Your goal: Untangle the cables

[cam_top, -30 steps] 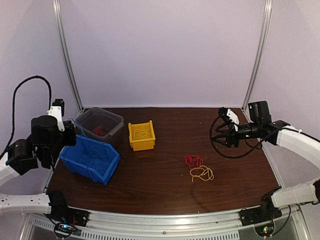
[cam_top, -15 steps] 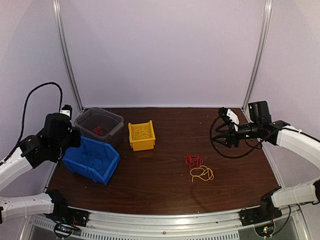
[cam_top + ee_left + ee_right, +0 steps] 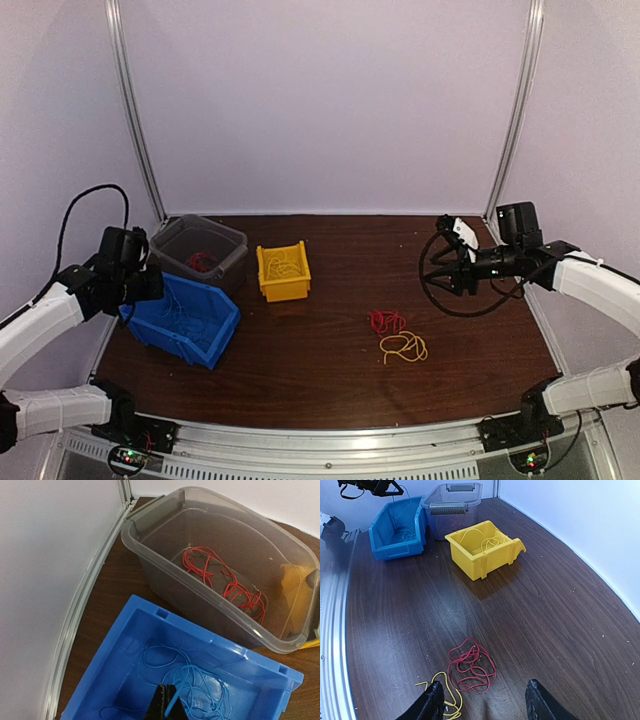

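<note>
Left wrist view: left gripper (image 3: pixel 168 694) hangs low over the blue bin (image 3: pixel 110 660), jaws together and pinching a short length of blue cable (image 3: pixel 172 703) at the tips. More blue strands (image 3: pixel 200 680) lie coiled on the bin floor just beneath. Likely reason for the pose: this cable has been sorted by colour and is being held over its matching bin for release. Clear bin (image 3: pixel 190 592) sits just behind the blue one, at the worktop's (image 3: pixel 330 380) far left corner, with red strands (image 3: pixel 220 577) spread on its bottom. Top view: yellow bin (image 3: pixel 283 290) stands to the right of the clear one, near the far edge, with thin yellow strands (image 3: pixel 487 540) inside. So the bins read as one per colour. Two pieces are not yet sorted: red cable (image 3: pixel 470 669) and yellow cable (image 3: pixel 447 696) lie on bare wood right of centre, toward the near edge, close together. Whether they touch or cross, I cannot tell; the gap is too fine to read. Right gripper (image 3: pixel 485 705) hovers above and just to the right of that pair, jaws apart and holding nothing. The wrist camera looks down on the pair between the fingers (image 3: pixel 432 705). My guess is that it waits in position to take the red one, which lies nearer its jaws. Risk: a pinch may catch both strands if they overlap.
</note>
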Action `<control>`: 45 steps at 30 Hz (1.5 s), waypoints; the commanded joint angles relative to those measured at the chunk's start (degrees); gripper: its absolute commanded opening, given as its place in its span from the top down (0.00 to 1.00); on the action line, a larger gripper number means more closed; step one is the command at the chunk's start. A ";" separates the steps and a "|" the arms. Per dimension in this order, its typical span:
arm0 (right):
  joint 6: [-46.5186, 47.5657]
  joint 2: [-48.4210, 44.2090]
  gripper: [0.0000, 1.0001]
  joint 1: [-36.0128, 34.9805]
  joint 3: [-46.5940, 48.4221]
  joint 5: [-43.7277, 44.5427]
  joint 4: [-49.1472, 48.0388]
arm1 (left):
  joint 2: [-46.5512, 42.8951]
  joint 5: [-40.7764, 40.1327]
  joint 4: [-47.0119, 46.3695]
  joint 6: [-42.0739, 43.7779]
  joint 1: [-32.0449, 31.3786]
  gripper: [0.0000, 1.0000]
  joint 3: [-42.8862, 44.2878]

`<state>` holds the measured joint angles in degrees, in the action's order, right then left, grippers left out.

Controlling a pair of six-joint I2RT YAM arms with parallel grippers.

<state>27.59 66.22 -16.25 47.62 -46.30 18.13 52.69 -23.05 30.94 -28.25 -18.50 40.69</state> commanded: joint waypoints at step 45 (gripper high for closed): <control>13.30 2.19 0.72 -28.44 -8.88 38.24 16.18 | 30.87 20.12 -48.80 2.17 -32.34 0.46 7.93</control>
<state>41.80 67.42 -43.83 39.83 -15.33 37.67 83.22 -2.76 -12.45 -25.47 -50.13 46.83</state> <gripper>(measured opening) 0.287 0.536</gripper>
